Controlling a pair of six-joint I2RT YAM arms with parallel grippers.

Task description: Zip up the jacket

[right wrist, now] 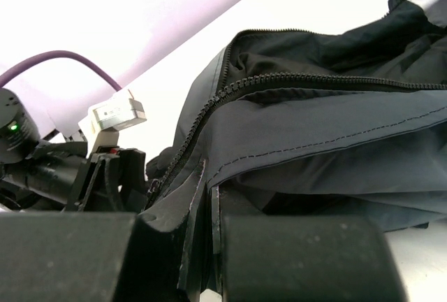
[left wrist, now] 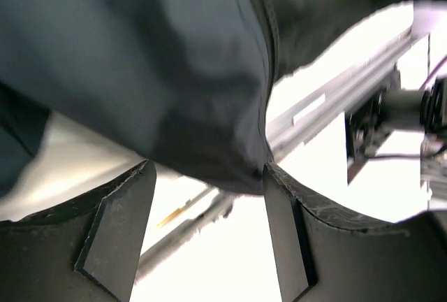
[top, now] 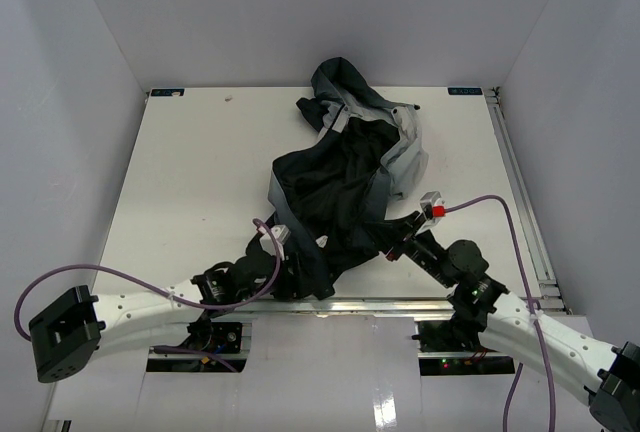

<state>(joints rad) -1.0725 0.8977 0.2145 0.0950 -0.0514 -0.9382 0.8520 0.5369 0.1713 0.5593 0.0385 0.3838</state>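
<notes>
The jacket (top: 340,187) lies crumpled in the middle of the white table (top: 190,172), dark with light grey panels toward the far right. My left gripper (top: 298,260) is at its near left hem. In the left wrist view the left gripper (left wrist: 206,173) is open, its jaws wide apart, and dark jacket fabric (left wrist: 140,57) hangs at the fingertips, touching the right finger (left wrist: 279,204). My right gripper (top: 388,248) is at the near right hem. The right wrist view shows the right gripper (right wrist: 208,191) shut on the jacket's edge (right wrist: 314,127) beside the open zipper teeth (right wrist: 279,82).
A metal rail (left wrist: 328,99) runs along the table's near edge, and my right arm (left wrist: 391,113) shows beyond it. The left arm's wrist camera (right wrist: 115,113) with its purple cable sits close to the left of my right gripper. White walls enclose the table.
</notes>
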